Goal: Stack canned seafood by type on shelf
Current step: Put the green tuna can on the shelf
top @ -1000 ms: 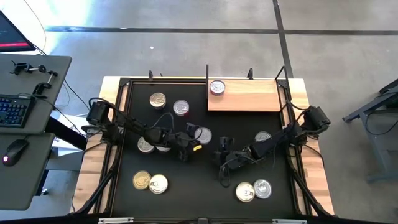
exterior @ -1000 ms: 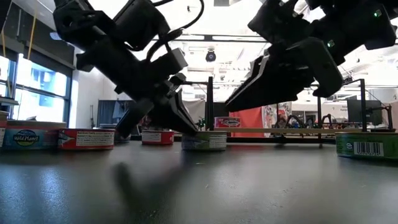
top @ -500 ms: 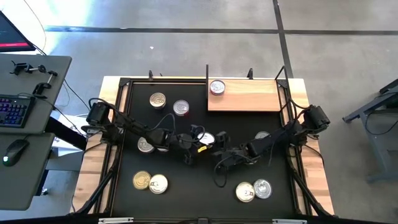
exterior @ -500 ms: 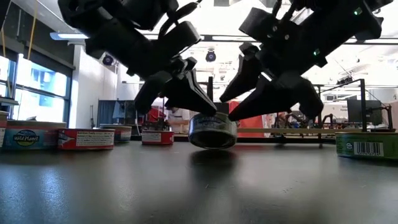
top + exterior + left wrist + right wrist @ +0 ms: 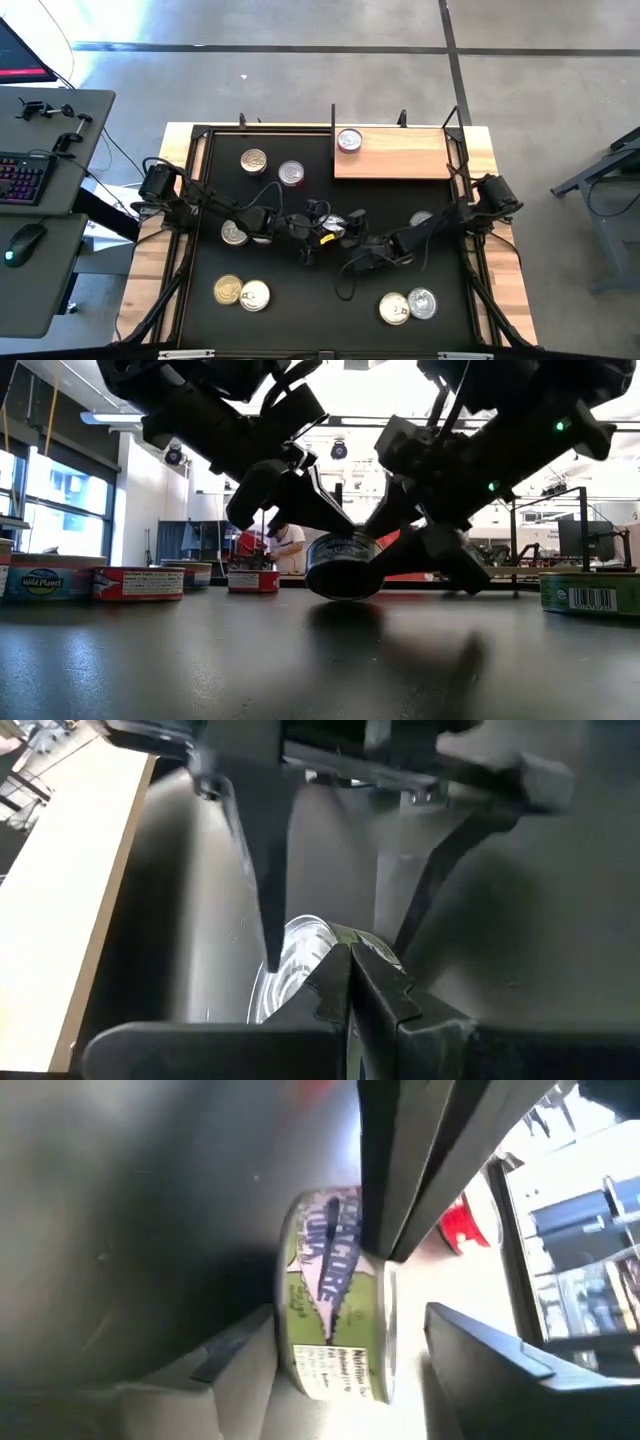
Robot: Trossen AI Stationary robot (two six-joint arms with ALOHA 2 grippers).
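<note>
The left claw (image 5: 300, 495), pressed together, tips the can (image 5: 343, 565). The spread right claw (image 5: 405, 550) straddles it, so I'd center it before squeezing.

The mat (image 5: 300, 300) was black, and the table (image 5: 145, 270) beneath it showed pale wood at both sides. The shelf (image 5: 400, 160) was light natural wood with thin black posts, and a silver-lidded can (image 5: 349, 140) sat on it. Both arms were dark. The can (image 5: 343, 565) at the middle had a silver lid and a green label with dark blue lettering and a white panel. Two gold-lidded cans (image 5: 228, 290) (image 5: 393, 308) each lay beside a silver one. One can (image 5: 291, 174) had red sides. In the low view a can (image 5: 42, 581) carried a blue and green label, and another (image 5: 140, 583) was red and white.
</note>
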